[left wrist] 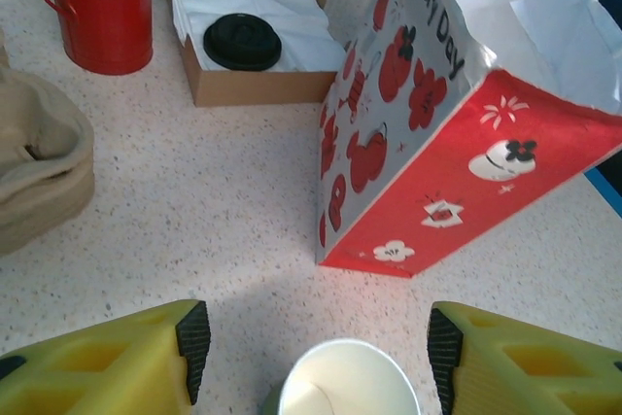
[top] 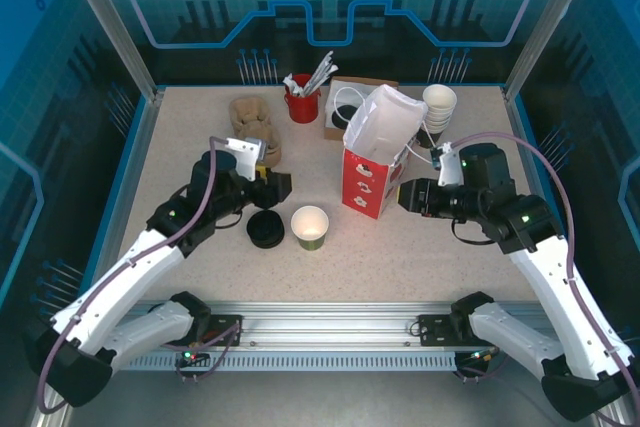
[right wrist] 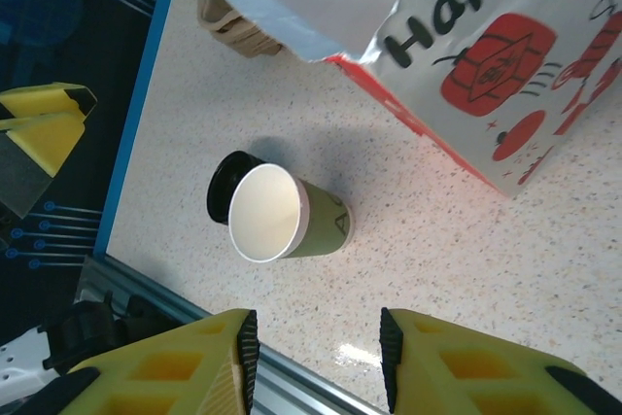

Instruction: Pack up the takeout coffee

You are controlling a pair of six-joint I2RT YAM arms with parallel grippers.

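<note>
The takeout coffee cup [top: 310,227] stands upright on the table, olive-green outside and white inside, its top uncovered. It also appears in the left wrist view as the cup [left wrist: 348,382] and in the right wrist view as the cup [right wrist: 301,216]. A black stack of lids [top: 265,230] sits right beside it on its left. My left gripper [top: 280,190] hovers just left of and behind the cup; its jaws [left wrist: 316,352] stand open, well above the rim without touching it. My right gripper [top: 408,195] is beside the bag, open and holding nothing [right wrist: 316,352].
A red and white paper bag [top: 375,162] stands open behind the cup. Behind it are a cardboard box [left wrist: 253,85] with a black lid [left wrist: 243,41], a red tin [top: 302,102] and stacked white cups [top: 438,107]. A brown cup carrier [top: 255,127] lies at back left.
</note>
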